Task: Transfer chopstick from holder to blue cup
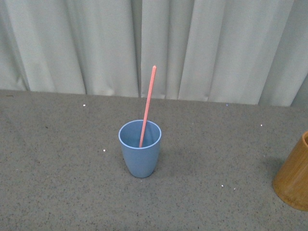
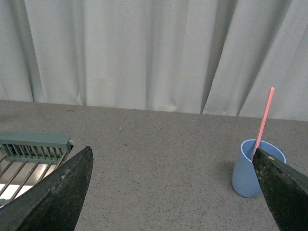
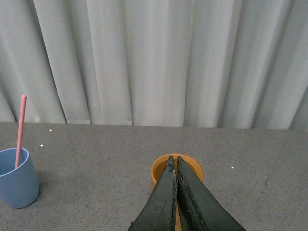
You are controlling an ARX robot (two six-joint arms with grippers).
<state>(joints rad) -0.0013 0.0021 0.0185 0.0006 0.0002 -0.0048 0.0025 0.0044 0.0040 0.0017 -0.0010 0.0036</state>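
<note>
The blue cup (image 1: 140,154) stands upright mid-table with one salmon-pink chopstick (image 1: 147,106) leaning in it, tip up. It also shows in the left wrist view as cup (image 2: 246,171) and chopstick (image 2: 264,120), and in the right wrist view as cup (image 3: 17,179) and chopstick (image 3: 19,130). The orange-brown holder (image 1: 294,176) sits at the front view's right edge; its open rim (image 3: 190,166) shows no stick inside. My right gripper (image 3: 175,160) is shut, empty, pointing level high above the table, the holder beyond it. My left gripper (image 2: 173,150) is open and empty, the cup well beyond and below one fingertip (image 2: 269,168). Neither arm appears in the front view.
A grey speckled tabletop (image 1: 62,159) runs back to a pale pleated curtain (image 1: 96,43). A grey-green rack with metal bars (image 2: 33,147) lies at the edge of the left wrist view.
</note>
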